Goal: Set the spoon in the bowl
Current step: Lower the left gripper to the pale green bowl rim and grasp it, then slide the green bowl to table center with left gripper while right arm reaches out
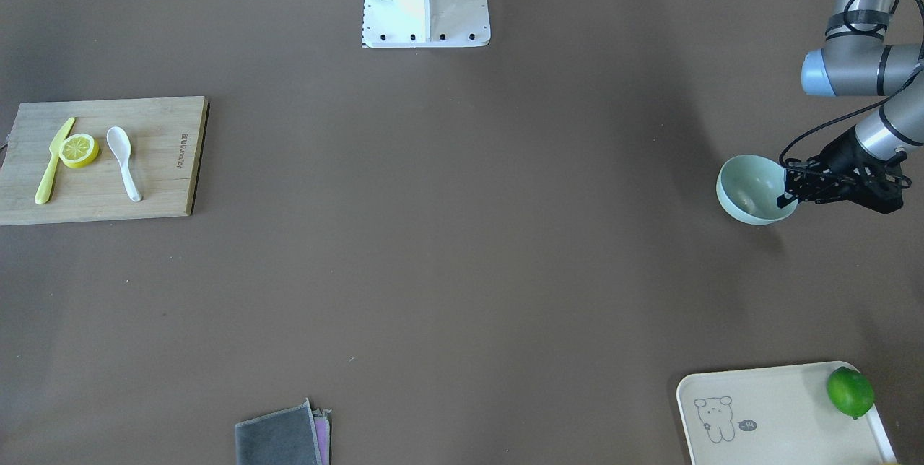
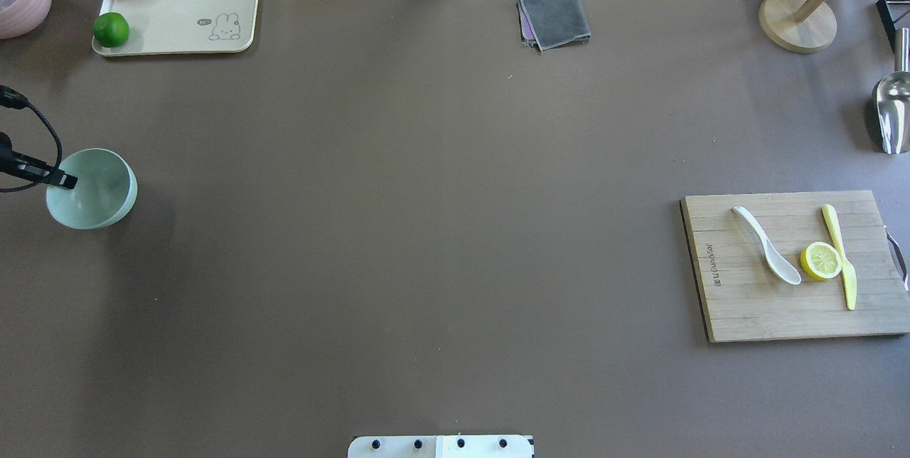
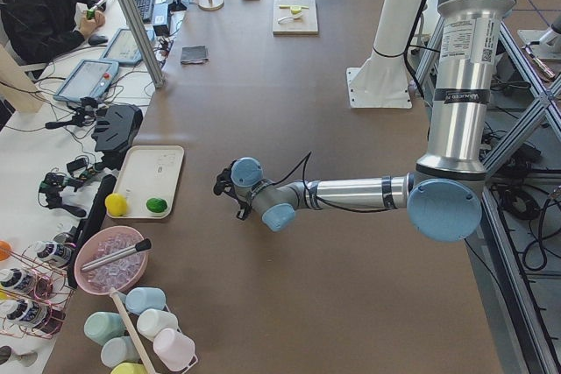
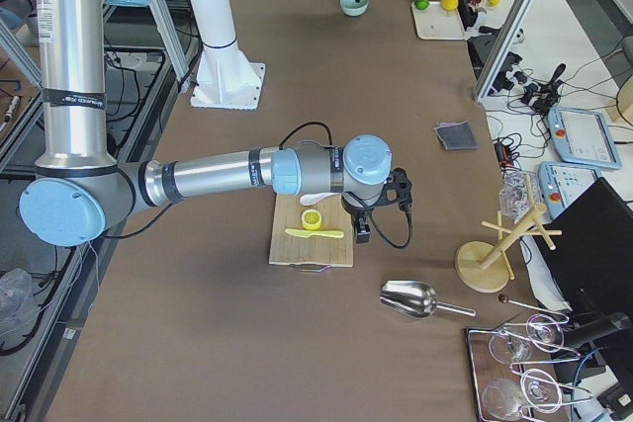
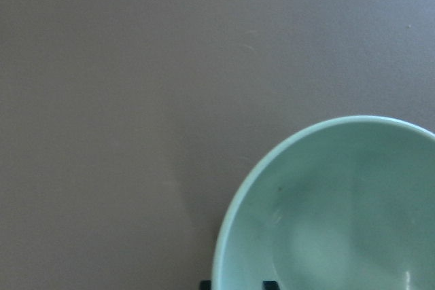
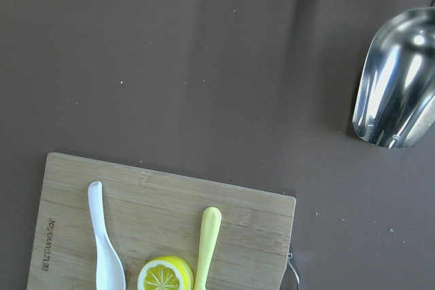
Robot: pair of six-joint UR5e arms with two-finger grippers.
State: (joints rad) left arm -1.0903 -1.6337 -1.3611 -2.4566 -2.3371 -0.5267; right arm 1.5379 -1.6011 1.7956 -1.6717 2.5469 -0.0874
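Note:
The white spoon (image 1: 124,162) lies on a bamboo cutting board (image 1: 166,183), scoop toward the robot; it also shows in the overhead view (image 2: 768,254) and the right wrist view (image 6: 105,252). The mint-green bowl (image 1: 747,187) stands far off at the table's left end (image 2: 99,191). My left gripper (image 1: 783,198) straddles the bowl's rim, one fingertip outside (image 5: 204,284) and one inside, jaws closing, with a gap still wider than the rim. My right gripper (image 4: 363,234) hovers above the board; its fingers show only in the exterior right view, so I cannot tell its state.
A lemon slice (image 1: 79,150) and a yellow plastic knife (image 1: 52,162) lie beside the spoon. A cream tray (image 2: 185,10) holds a lime and a lemon. A grey cloth (image 2: 554,17), a metal scoop (image 2: 892,113) and a wooden stand (image 2: 796,20) sit along the far edge.

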